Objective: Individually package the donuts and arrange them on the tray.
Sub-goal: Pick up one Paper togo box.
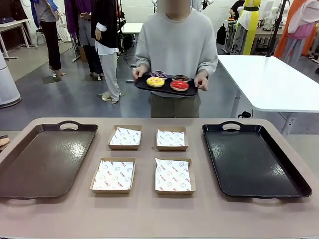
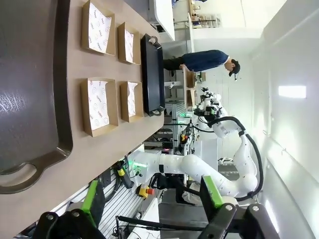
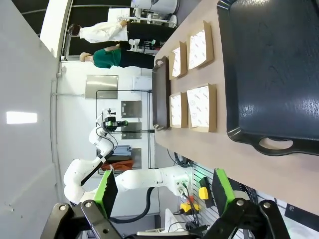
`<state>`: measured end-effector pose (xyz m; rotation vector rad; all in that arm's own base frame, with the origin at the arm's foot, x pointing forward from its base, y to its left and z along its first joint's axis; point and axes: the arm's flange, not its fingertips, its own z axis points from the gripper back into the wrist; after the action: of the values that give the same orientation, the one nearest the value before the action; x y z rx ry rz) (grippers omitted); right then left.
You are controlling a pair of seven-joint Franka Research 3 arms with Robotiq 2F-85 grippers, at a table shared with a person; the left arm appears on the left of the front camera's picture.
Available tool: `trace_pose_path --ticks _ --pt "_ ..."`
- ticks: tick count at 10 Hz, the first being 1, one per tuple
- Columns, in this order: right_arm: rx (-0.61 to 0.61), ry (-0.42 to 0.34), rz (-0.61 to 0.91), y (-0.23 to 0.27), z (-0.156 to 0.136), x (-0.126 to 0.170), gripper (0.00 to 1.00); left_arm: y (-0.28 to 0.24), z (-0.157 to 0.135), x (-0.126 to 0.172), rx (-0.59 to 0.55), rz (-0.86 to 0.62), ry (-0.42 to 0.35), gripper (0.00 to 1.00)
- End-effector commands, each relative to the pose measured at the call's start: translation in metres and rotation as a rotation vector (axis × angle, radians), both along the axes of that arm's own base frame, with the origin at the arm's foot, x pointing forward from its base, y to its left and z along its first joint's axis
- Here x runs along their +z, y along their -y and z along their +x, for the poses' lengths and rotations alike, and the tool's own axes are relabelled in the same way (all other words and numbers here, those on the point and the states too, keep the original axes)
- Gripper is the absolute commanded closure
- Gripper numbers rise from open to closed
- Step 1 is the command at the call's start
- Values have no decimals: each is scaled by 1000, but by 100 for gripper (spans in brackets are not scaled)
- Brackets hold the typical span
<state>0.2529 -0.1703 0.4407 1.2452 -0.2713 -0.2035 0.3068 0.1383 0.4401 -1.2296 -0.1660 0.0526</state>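
- Nearest us, the worktop (image 1: 149, 214) carries four paper-lined boxes (image 1: 113, 175), all unfilled, between a brown tray (image 1: 30, 164) and a black tray (image 1: 249, 159), both bare.
- We find the left tool (image 2: 152, 199) and the right tool (image 3: 164, 194) spread wide, holding nothing.
- The donuts (image 1: 168, 80) sit on a small dark tray (image 1: 142, 85) held by the person (image 1: 174, 45) beyond the far edge.
- We judge nothing packaged yet: all four boxings and the arranging remain.

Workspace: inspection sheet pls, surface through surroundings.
Surface: tan table; brown tray left, black tray right.
Job's things: four donuts on a small tray held by the person; four paper-lined boxes between the trays.
Clutter: small unclear item at left edge.
Grippers: left gripper and right gripper open, holding nothing.
Cables: black leads by an arm base.
Surroundings: white table, people behind.
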Motion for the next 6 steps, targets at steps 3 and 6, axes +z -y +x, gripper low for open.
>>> trace_pose_path --ticks 3,6 --pt "-4 -1 18 3 -3 -2 0 -2 0 -2 10 -18 0 0" --pt "-4 -1 18 3 -3 -2 0 -2 0 -2 10 -18 0 0"
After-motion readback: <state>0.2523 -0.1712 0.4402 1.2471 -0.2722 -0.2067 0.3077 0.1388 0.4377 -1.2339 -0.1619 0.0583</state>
